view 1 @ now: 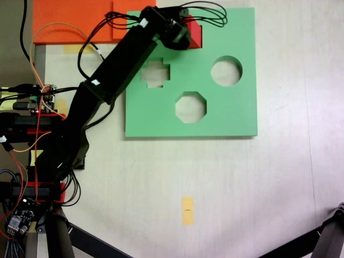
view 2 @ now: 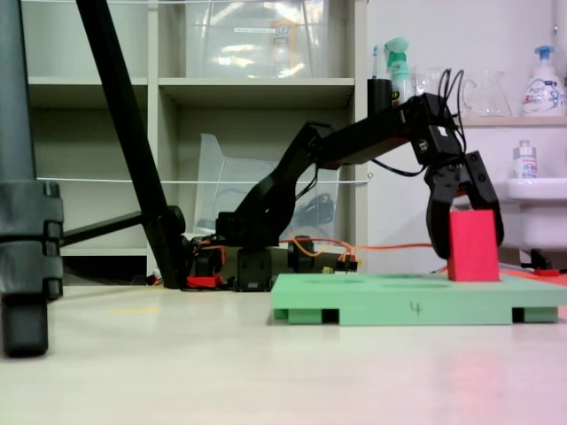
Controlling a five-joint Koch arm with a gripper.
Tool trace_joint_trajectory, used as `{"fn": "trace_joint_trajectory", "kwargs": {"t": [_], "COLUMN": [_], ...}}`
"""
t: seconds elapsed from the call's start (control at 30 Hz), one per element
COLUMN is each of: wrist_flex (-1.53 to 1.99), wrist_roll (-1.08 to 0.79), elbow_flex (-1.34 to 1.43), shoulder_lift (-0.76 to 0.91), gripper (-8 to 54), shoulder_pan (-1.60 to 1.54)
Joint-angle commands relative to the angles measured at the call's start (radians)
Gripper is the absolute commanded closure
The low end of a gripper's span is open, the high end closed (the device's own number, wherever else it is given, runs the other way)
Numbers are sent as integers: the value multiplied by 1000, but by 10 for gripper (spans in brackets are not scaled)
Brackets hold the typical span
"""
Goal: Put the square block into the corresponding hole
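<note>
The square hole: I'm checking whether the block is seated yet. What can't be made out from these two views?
- Square hole: under the arm and red block from above; from the side, the green board's top is edge-on.
- Block's base: whether it sits in a cutout or on the surface.
- Tool: jaws straddle the block; contact unclear.

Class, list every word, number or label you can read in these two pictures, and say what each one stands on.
"4": handwritten on the front edge of the green foam board, in a fixed view.
Labels on the spray and pump bottles on the shelf: too small to read.
Yellow tape strip on the table: its dark mark is too blurred to read.
</note>
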Motion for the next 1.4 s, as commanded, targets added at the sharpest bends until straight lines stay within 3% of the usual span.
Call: {"fn": "trace_joint_trajectory", "kwargs": {"t": [0.0, 0.23, 0.47, 0.63, 0.77, 0.93, 1.07, 1.17, 1.27, 1.37], "wrist_flex": [-55, -84, -141, -123, 23, 198, 259, 252, 147, -267], "wrist_roll": [12, 12, 8, 2, -95, -382, -790, -1256, -1577, -1858], "elbow_flex": [-58, -66, -72, -78, -78, -71, -11, 170, 339, 793], "shoulder_lift": [15, -28, -48, 3, 169, 453, 603, 703, 756, 965], "gripper": [283, 255, -65, -65, -65, -64, -55, -55, -47, -23], "shoulder_pan": [-5, -6, -14, -20, -12, 46, 183, 367, 508, 611]}}
